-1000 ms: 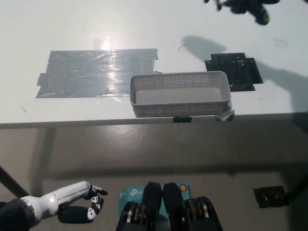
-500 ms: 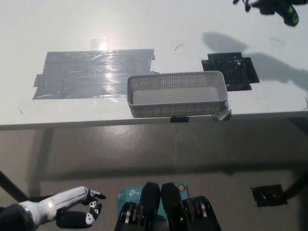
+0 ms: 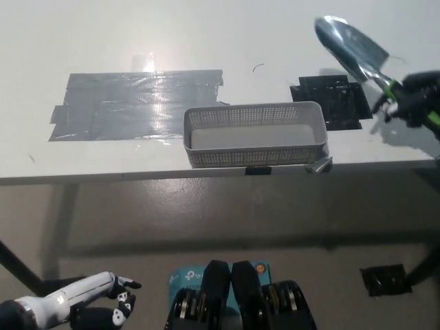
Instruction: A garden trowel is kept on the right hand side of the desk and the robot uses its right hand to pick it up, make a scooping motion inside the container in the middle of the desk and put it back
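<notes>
Desk [image 3: 82, 41] below; right hand [image 3: 418, 102] grips trowel [image 3: 354, 49] in closed fingers, blade raised (left hand [image 3: 112, 304] low, empty).

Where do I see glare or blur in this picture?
Head view: light glares on the grey tape patch and on the trowel; the right hand holding it looks slightly blurred; the basket is sharp; the left hand, lower left, sits in dimmer light.

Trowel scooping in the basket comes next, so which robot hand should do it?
Right. The black right hand holds the trowel raised above the desk, right of the basket. The white left hand hangs low, holding nothing.
</notes>
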`<state>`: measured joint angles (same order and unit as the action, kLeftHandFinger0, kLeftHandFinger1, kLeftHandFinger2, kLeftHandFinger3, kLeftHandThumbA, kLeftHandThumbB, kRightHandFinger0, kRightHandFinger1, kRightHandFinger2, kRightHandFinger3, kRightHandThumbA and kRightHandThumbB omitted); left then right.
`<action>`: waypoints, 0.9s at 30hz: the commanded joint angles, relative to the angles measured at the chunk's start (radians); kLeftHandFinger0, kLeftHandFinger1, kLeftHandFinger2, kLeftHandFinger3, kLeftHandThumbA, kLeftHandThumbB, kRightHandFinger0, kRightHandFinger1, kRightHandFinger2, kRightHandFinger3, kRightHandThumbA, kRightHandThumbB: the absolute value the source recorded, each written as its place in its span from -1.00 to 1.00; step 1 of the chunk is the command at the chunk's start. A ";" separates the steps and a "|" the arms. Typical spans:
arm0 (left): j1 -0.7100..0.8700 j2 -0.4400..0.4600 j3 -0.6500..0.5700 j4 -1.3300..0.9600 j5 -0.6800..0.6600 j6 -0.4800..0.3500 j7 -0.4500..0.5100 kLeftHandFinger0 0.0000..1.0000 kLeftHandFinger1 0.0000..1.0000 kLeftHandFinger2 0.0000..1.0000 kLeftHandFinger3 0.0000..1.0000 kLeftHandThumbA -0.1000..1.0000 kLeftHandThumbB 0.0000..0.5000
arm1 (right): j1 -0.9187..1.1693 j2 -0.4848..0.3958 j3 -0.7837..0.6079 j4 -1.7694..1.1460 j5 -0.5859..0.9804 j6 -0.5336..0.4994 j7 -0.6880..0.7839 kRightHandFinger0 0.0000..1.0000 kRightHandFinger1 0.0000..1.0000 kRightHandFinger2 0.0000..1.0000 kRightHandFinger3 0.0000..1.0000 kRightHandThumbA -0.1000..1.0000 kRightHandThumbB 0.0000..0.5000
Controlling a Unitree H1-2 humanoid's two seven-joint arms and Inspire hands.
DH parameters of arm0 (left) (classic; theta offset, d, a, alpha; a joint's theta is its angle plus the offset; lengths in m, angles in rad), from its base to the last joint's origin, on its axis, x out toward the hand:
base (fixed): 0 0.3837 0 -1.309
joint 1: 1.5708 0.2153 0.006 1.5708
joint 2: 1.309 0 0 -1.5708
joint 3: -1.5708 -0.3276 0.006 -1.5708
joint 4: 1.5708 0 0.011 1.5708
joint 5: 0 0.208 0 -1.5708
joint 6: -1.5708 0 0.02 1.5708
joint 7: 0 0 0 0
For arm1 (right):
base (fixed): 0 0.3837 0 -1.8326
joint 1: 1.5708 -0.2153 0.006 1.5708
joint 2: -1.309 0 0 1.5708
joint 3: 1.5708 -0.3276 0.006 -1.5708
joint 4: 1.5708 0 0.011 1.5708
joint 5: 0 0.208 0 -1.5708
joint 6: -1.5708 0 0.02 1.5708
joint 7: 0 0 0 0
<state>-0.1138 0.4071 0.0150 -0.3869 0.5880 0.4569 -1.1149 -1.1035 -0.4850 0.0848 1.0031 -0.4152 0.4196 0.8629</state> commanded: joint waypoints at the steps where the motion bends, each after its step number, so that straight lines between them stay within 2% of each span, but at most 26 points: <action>1: 0.005 0.021 0.022 -0.037 -0.012 0.013 0.014 1.00 0.90 0.90 1.00 1.00 1.00 | -0.036 -0.044 0.009 0.015 0.030 -0.056 -0.101 -1.00 -1.00 -0.34 -0.53 -1.00 -1.00; 3: 0.011 0.022 0.025 -0.035 -0.020 0.013 0.023 1.00 0.88 0.90 1.00 1.00 1.00 | -0.037 -0.047 0.020 0.040 0.028 -0.048 -0.112 -1.00 -1.00 -0.37 -0.61 -1.00 -1.00; 5: 0.011 0.031 0.020 -0.040 -0.026 0.013 0.024 1.00 0.87 0.89 1.00 1.00 1.00 | -0.032 -0.059 0.020 0.058 0.033 -0.070 -0.136 -1.00 -1.00 -0.32 -0.54 -1.00 -1.00; 12: 0.001 0.031 0.013 -0.041 -0.014 0.013 0.017 1.00 0.85 0.87 1.00 1.00 1.00 | -0.057 -0.054 0.039 0.090 0.042 -0.089 -0.140 -1.00 -1.00 -0.34 -0.49 -1.00 -1.00; 15: -0.001 0.034 0.010 -0.043 -0.014 0.013 0.017 1.00 0.86 0.87 1.00 1.00 1.00 | -0.065 -0.036 0.057 0.085 0.037 -0.091 -0.161 -1.00 -1.00 -0.44 -0.61 -0.82 -1.00; 16: -0.003 0.034 0.006 -0.046 -0.009 0.013 0.014 1.00 0.84 0.87 1.00 1.00 0.99 | -0.071 -0.031 0.068 0.093 0.033 -0.102 -0.170 -1.00 -1.00 -0.46 -0.67 -0.67 -1.00; 17: -0.005 0.034 0.005 -0.046 -0.012 0.013 0.014 1.00 0.84 0.87 1.00 1.00 1.00 | -0.072 -0.030 0.073 0.092 0.032 -0.104 -0.173 -1.00 -1.00 -0.47 -0.67 -0.63 -1.00; 18: -0.006 0.033 0.005 -0.046 -0.014 0.013 0.014 1.00 0.84 0.86 1.00 1.00 0.99 | -0.082 -0.021 0.078 0.094 0.035 -0.109 -0.173 -1.00 -1.00 -0.49 -0.71 -0.86 -1.00; 19: -0.008 0.033 0.005 -0.048 -0.012 0.013 0.011 1.00 0.87 0.89 1.00 1.00 1.00 | -0.092 -0.012 0.088 0.097 0.032 -0.115 -0.182 -1.00 -1.00 -0.49 -0.72 -1.00 -1.00; 21: -0.010 0.032 0.007 -0.050 -0.011 0.013 0.008 1.00 0.86 0.89 1.00 1.00 1.00 | -0.103 -0.006 0.103 0.117 0.025 -0.131 -0.197 -1.00 -1.00 -0.44 -0.71 -1.00 -1.00; 23: -0.013 0.030 0.012 -0.049 -0.013 0.013 0.007 1.00 0.86 0.88 1.00 1.00 1.00 | -0.107 0.002 0.135 0.103 0.007 -0.157 -0.209 -1.00 -0.94 -0.30 -0.57 -1.00 -0.98; 24: -0.015 0.031 0.015 -0.049 -0.015 0.013 0.007 1.00 0.85 0.86 1.00 1.00 1.00 | -0.113 0.009 0.148 0.106 0.001 -0.152 -0.218 -1.00 -0.93 -0.28 -0.57 -1.00 -0.94; 25: -0.019 0.035 0.012 -0.051 -0.014 0.013 0.006 1.00 0.84 0.86 1.00 1.00 1.00 | -0.116 0.016 0.161 0.106 -0.004 -0.157 -0.226 -1.00 -0.90 -0.22 -0.60 -1.00 -0.99; 27: -0.023 0.034 0.013 -0.055 -0.008 0.013 -0.002 1.00 0.86 0.87 1.00 1.00 0.97 | -0.110 0.035 0.175 0.080 0.003 -0.164 -0.229 -1.00 -0.65 -0.05 -0.63 -1.00 -0.93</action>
<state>-0.1090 0.4078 0.0193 -0.4124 0.5865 0.4569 -1.1148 -1.1312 -0.4579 0.2369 1.1191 -0.4064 0.3221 0.6867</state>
